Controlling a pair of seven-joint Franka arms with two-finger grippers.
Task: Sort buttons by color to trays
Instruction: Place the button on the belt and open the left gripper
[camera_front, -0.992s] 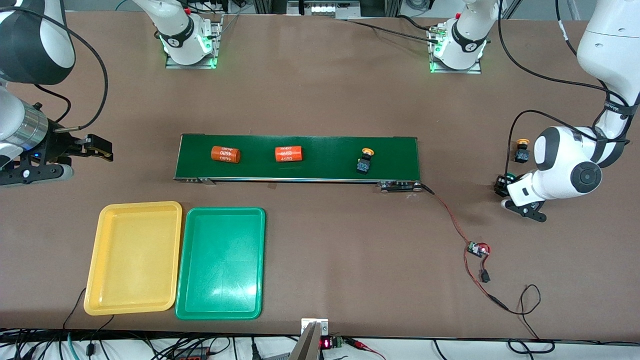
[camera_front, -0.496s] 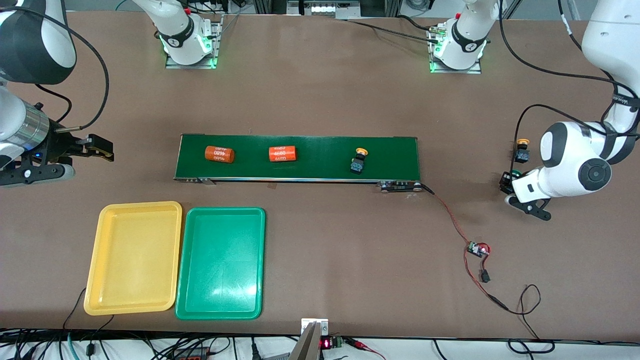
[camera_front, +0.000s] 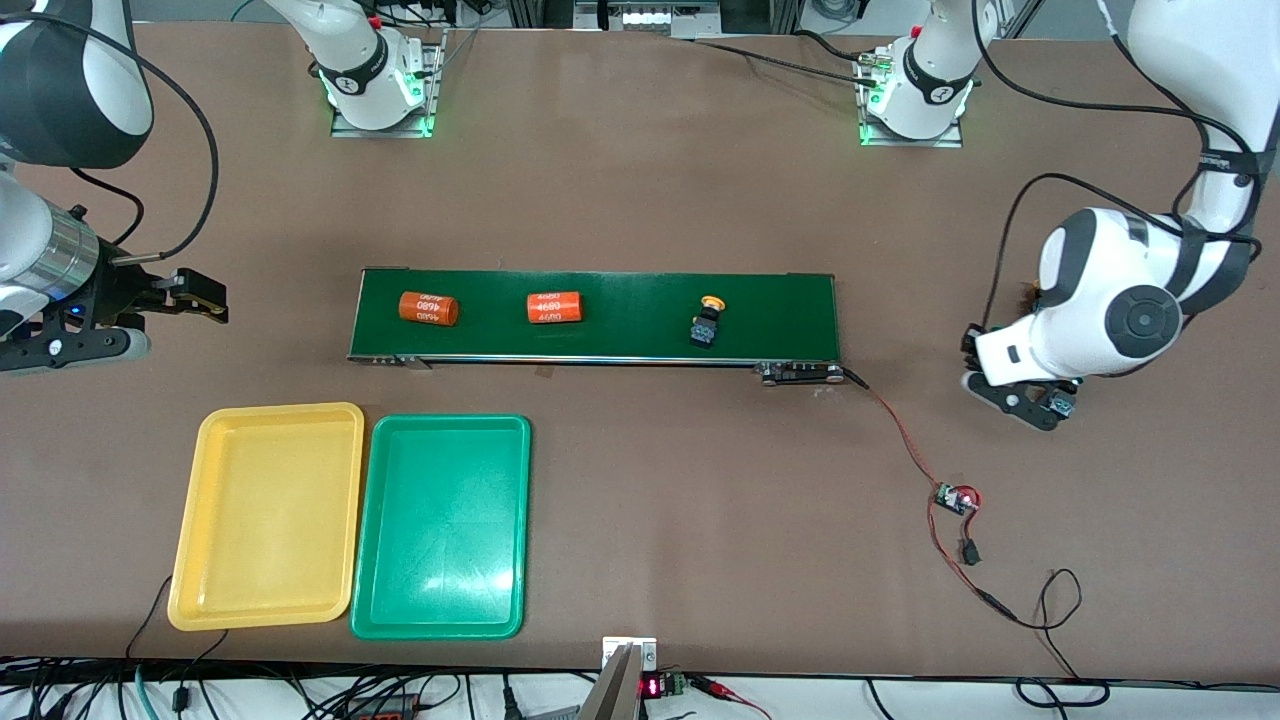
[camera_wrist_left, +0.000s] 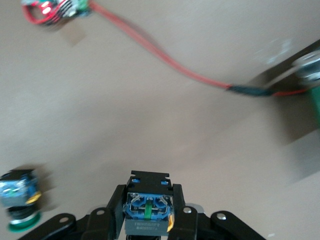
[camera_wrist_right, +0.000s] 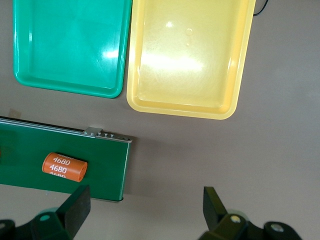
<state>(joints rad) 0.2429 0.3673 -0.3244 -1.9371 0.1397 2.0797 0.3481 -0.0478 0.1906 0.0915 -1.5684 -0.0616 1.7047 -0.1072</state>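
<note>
Left gripper (camera_wrist_left: 148, 220): over the bare table at the left arm's end, off the end of the conveyor belt; fingers (camera_wrist_left: 116, 210) pinched on a button (camera_wrist_left: 148, 212) whose black body with blue terminals faces the left wrist camera. Its cap colour cannot be told.
Right gripper (camera_wrist_right: 145, 210): waits above the table off the belt's end at the right arm's end, fingers spread wide, holding nothing.
Button on belt (camera_front: 706, 322): 1 yellow-orange cap on a black body, lying tilted on the conveyor belt (camera_front: 620, 335), toward the left arm's end.
Green button (camera_wrist_left: 19, 205): on the table beside the left gripper, green cap down.
Orange cylinders: 2 lying on their sides on the belt toward the right arm's end, the end one (camera_front: 428, 308) and the inner one (camera_front: 554, 307); white print reads "4680", repeated in rows.
Yellow tray (camera_front: 215, 590): on the table nearer the front camera than the belt, at the right arm's end.
Green tray (camera_front: 385, 600): just beside the yellow tray, long edges side by side, toward the left arm's end.
Circuit board (camera_front: 955, 498): small, with a red light, on the table; red wire (camera_front: 900, 435) runs from it to the belt's end.
</note>
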